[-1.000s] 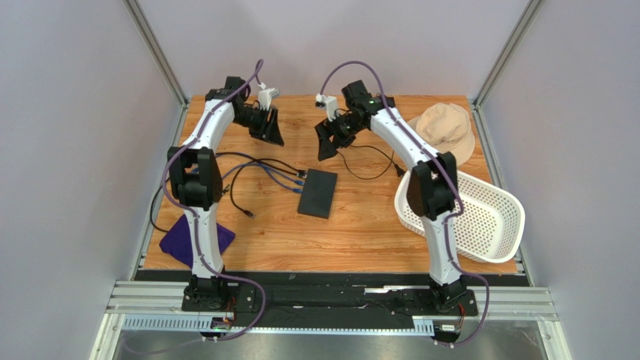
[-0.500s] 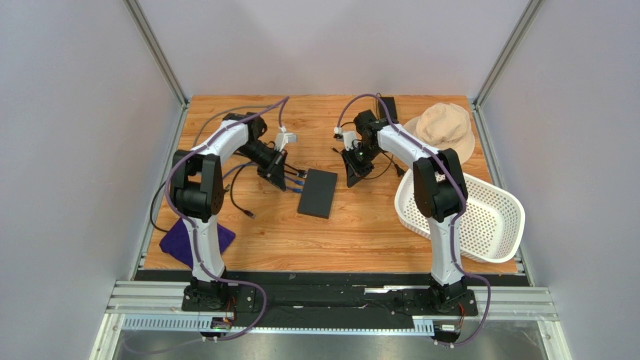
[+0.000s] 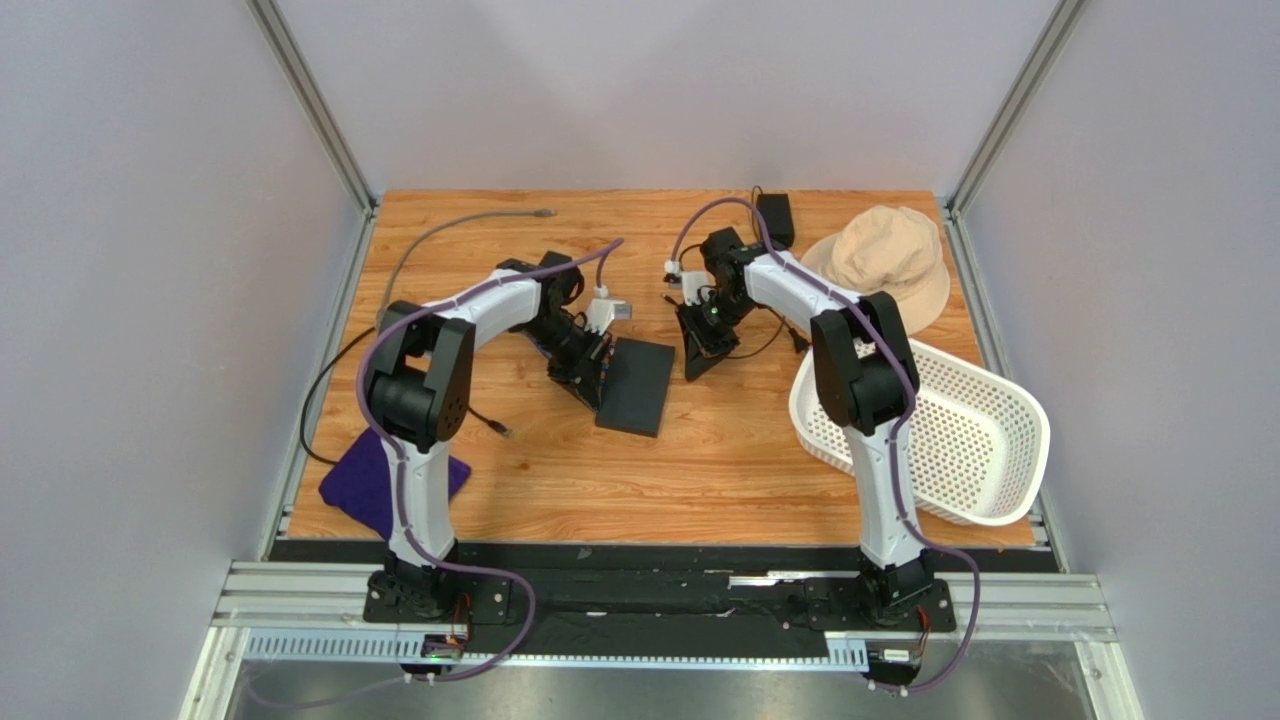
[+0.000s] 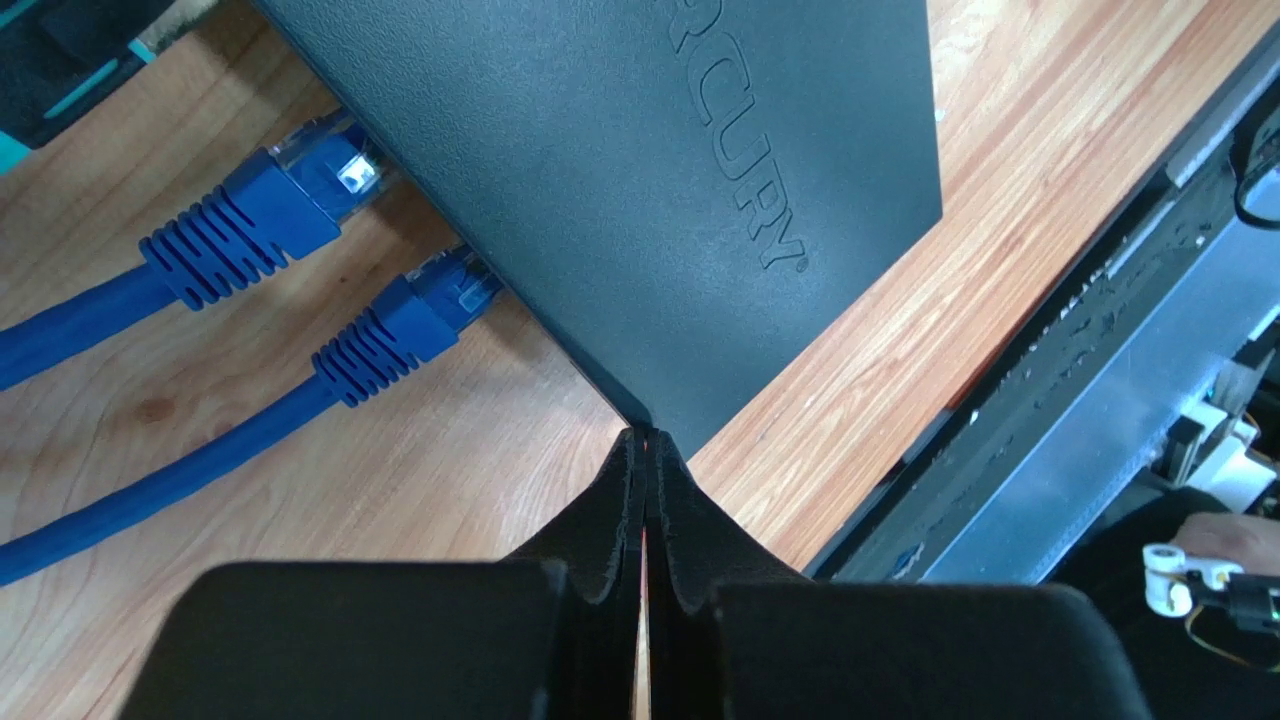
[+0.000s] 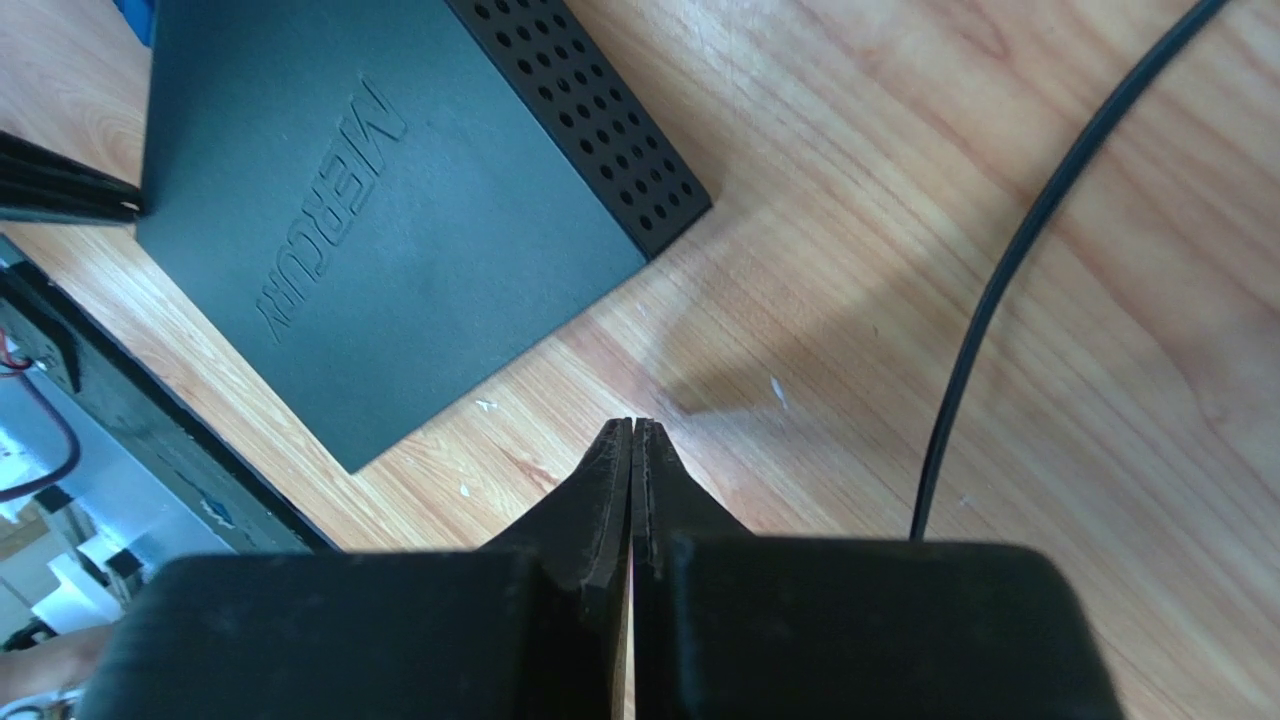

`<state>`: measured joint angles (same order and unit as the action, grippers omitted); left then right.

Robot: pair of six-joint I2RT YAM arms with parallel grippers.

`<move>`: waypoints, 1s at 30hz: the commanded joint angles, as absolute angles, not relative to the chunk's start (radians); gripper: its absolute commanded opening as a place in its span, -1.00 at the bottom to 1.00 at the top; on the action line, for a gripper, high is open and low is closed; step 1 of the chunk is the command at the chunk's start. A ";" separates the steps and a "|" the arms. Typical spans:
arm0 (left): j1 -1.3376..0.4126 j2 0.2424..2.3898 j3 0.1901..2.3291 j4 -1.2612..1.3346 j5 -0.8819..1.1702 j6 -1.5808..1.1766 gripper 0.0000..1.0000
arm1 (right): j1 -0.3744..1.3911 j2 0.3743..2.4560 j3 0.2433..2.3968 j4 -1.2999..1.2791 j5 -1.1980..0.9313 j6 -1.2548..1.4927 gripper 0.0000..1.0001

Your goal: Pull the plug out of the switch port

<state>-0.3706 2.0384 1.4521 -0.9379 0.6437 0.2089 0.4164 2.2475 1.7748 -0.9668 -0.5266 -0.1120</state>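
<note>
The switch (image 3: 636, 386) lies mid-table (image 3: 721, 465), blue plugs (image 4: 323, 150) seated on its 10 o'clock side. Both hands are closed and empty: the left hand (image 4: 649, 435) sits against its corner and the right hand (image 5: 633, 425) at 2 o'clock, likely to brace it.

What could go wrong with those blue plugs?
The left tool is shut, with its tip at a corner of the switch, so it might shove the switch instead of gripping a blue plug. The right tool is shut beside the switch, not on it, so the switch could slide when a plug gets pulled.
</note>
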 commanded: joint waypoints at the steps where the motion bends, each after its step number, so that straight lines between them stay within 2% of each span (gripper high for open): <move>1: -0.414 2.063 1.476 -0.853 0.644 0.161 -1.00 | 0.419 2.278 1.835 -0.946 -0.575 -0.074 -1.00; 10: -0.479 2.105 1.543 -0.812 0.770 0.259 -0.95 | 0.407 2.293 1.868 -0.950 -0.591 -0.045 -1.00; 18: -0.483 2.092 1.641 -0.814 0.857 0.244 -0.81 | 0.399 2.312 1.901 -0.960 -0.589 -0.040 -1.00; 22: -0.390 2.010 1.791 -0.891 0.913 0.183 -0.49 | 0.380 2.266 1.916 -0.960 -0.568 -0.054 -0.99; 23: -0.362 2.000 1.818 -0.893 0.910 0.167 -0.23 | 0.376 2.252 1.919 -0.953 -0.554 -0.066 -0.95; 24: -0.338 1.994 1.847 -0.890 0.905 0.149 -0.09 | 0.370 2.225 1.919 -0.950 -0.546 -0.077 -0.71; 26: -0.276 2.016 1.942 -0.900 0.852 0.147 0.29 | 0.367 2.195 1.919 -0.945 -0.519 -0.113 -0.38; 27: -0.262 2.037 1.978 -0.913 0.794 0.170 0.33 | 0.368 2.171 1.921 -0.943 -0.515 -0.124 -0.12; 29: -0.235 2.138 2.113 -0.963 0.741 0.181 0.35 | 0.368 2.154 1.927 -0.945 -0.523 -0.136 0.08; 30: -0.227 2.182 2.168 -0.991 0.736 0.186 0.35 | 0.370 2.140 1.930 -0.942 -0.531 -0.146 0.25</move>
